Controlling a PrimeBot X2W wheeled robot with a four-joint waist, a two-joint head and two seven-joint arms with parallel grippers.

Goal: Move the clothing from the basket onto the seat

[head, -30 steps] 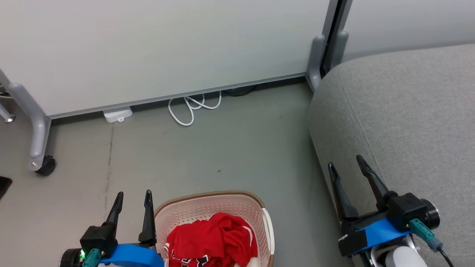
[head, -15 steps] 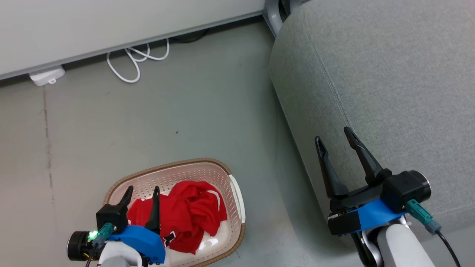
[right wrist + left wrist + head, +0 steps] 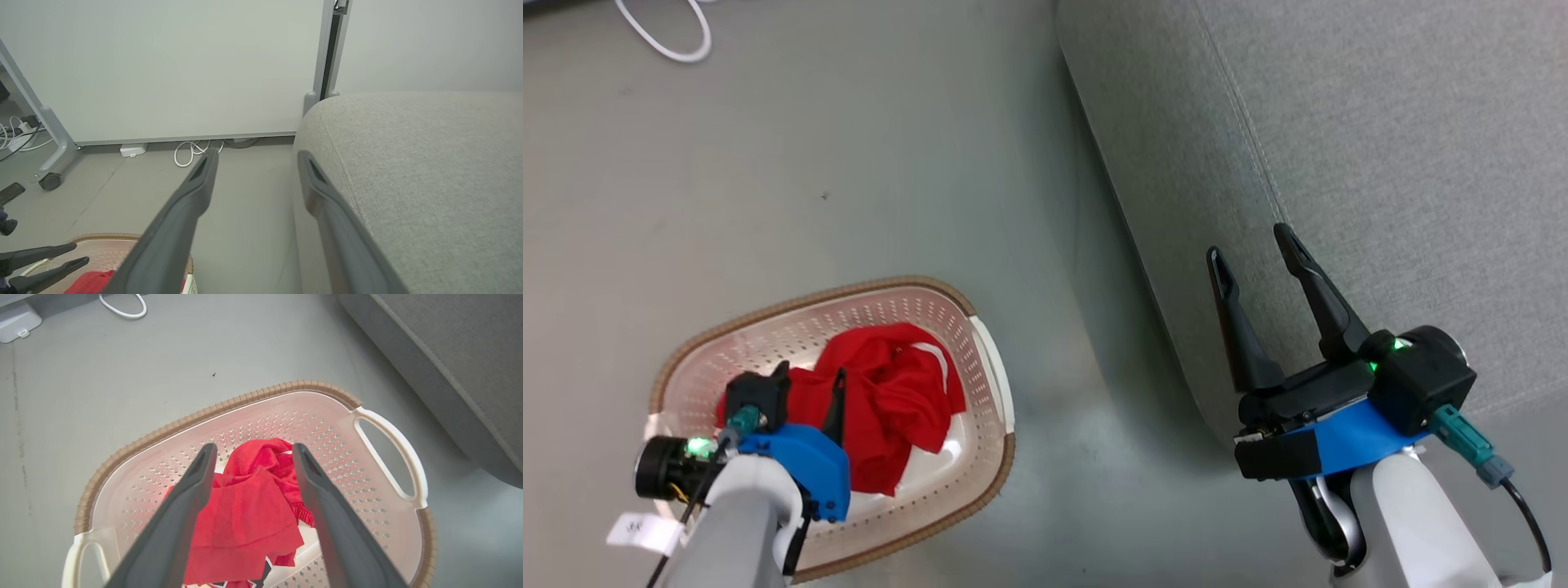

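Left end effector [image 3: 253,448] wide over clothing [image 3: 245,514], basket [image 3: 245,398] cropped

Grey floor [image 3: 849,163] with a pale partition panel [image 3: 184,69] behind it

The floor is marked by a thin dark line and some small specks. A white cable [image 3: 195,149] is coiled in loose loops at the foot of the panel, and a small white box [image 3: 18,322] is laid near it, to the left. The panel is carried on a grey leg with a black caster wheel [image 3: 50,181]. A dark flat object [image 3: 11,192] is seen on the floor beside that wheel, and more cables [image 3: 16,134] are gathered behind the leg.
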